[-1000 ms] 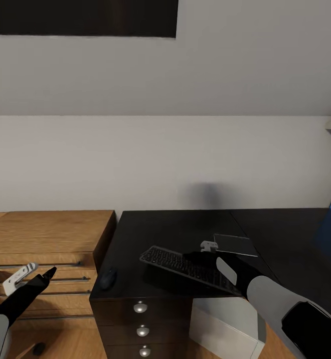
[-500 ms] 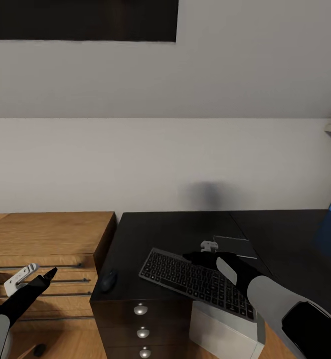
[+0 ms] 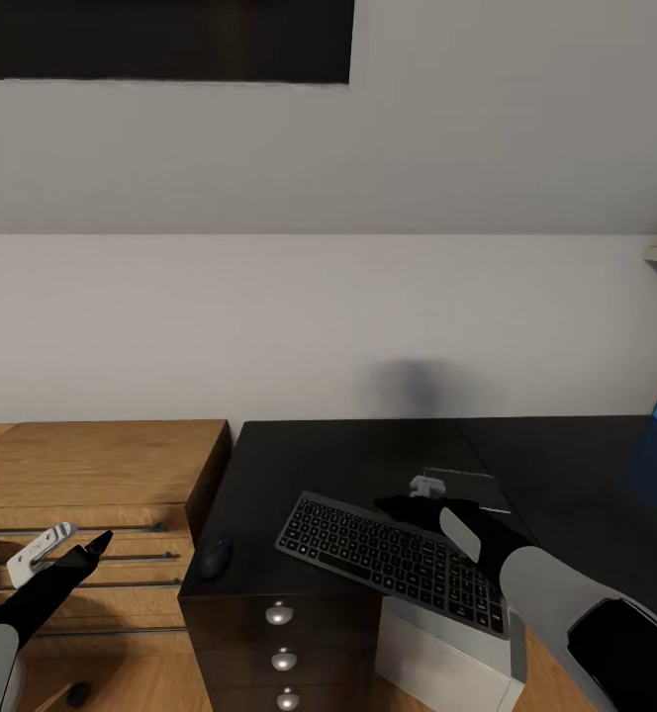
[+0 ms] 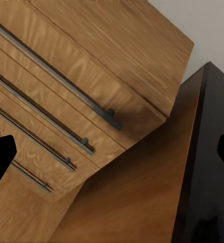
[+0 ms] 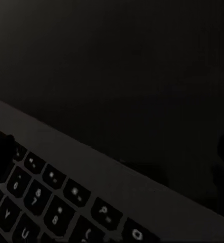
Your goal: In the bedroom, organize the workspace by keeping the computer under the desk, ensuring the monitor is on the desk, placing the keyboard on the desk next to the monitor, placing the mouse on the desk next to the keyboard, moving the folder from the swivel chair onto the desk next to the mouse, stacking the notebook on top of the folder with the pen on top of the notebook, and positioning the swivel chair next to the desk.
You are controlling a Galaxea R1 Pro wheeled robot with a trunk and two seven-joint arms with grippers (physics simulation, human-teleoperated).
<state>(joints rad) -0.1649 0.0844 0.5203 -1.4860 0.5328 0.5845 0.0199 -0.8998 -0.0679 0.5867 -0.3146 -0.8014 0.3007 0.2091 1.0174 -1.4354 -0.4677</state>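
I judged the keyboard (image 3: 388, 556) thin, stiff and light; my right gripper's (image 3: 420, 491) jaws were spread near its far edge.

We have laid the keyboard (image 3: 388, 558) flat on the desk (image 3: 319, 465), no longer tilted up, and our right gripper (image 3: 408, 506) has drawn slightly back.

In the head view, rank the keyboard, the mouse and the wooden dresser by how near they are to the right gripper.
1. Keyboard: right beside the right gripper, on the desk.
2. Mouse: near the desk's front left corner.
3. Wooden dresser: past the desk's left end.
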